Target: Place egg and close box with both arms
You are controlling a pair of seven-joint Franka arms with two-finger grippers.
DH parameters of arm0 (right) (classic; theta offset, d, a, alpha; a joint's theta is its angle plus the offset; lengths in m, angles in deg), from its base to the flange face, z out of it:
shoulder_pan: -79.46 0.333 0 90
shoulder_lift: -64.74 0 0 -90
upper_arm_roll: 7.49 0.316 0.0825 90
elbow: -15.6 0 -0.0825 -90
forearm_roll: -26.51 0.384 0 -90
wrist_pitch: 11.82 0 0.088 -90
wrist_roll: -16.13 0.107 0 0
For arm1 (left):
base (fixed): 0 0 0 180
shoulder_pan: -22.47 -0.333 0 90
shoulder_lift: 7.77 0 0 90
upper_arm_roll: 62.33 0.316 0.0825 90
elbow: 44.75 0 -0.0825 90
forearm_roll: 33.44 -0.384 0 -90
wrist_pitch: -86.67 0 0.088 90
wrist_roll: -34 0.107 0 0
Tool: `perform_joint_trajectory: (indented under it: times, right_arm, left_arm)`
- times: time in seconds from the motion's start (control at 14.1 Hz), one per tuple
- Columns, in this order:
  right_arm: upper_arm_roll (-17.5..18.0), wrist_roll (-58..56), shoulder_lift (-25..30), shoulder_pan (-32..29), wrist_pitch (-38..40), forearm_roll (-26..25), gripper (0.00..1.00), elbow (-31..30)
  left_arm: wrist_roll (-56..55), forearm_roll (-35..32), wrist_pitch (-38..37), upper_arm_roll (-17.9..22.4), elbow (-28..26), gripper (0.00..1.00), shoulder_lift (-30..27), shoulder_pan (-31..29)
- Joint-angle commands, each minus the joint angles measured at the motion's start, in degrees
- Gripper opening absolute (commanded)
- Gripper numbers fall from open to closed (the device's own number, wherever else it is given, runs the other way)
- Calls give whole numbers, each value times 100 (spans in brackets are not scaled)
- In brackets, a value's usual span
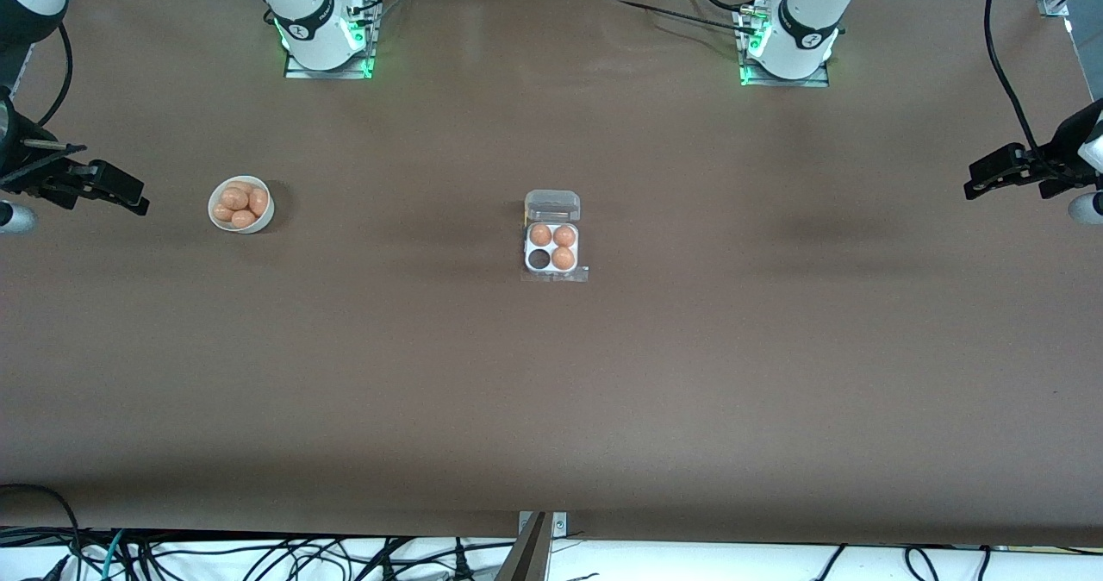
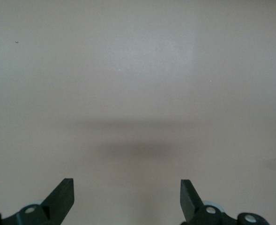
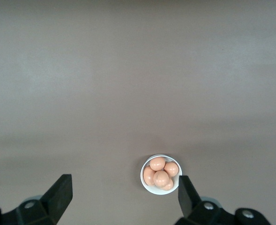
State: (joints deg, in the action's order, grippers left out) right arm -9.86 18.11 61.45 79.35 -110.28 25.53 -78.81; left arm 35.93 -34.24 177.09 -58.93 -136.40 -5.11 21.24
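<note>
Both sets of fingers are spread wide with nothing in them. The right gripper (image 3: 123, 197) hangs over the table's right-arm end near the bowl (image 1: 241, 204), which holds a pile of brown eggs (image 1: 240, 201). The left gripper (image 2: 127, 199) hangs over bare table (image 1: 551, 409) at the left-arm end.

The box (image 1: 551, 247) sits mid-table, clear lid (image 1: 552, 206) flipped back toward the arm bases. Three cells have eggs; the fourth, nearer the front camera on the right-arm side, is empty. Lots of brown tabletop around the box on all sides.

Left gripper (image 2: 127, 197) jaws apart over bare table (image 2: 138, 84).
</note>
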Motion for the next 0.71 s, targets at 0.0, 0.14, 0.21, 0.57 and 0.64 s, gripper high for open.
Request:
perform_joint_trajectory:
  times: [0.0,0.14,0.21,0.57,0.64]
  right_arm:
    - [44,-22,-5,-60,73,37,100,46]
    - [44,-128,-267,-69,107,2,100,45]
    - [44,-154,-417,-69,160,-7,100,37]
    - [35,-66,-735,-86,-267,-51,100,-979]
    - [26,-66,-596,-86,-618,-51,100,-1435]
  left_arm:
    - [123,10,-33,-7,138,100,24,-35]
    - [114,10,-33,-7,138,100,24,-35]
    - [123,10,-33,-7,138,100,24,-35]
    - [132,10,-24,11,147,100,33,-53]
    - [140,10,-33,11,147,100,33,-53]
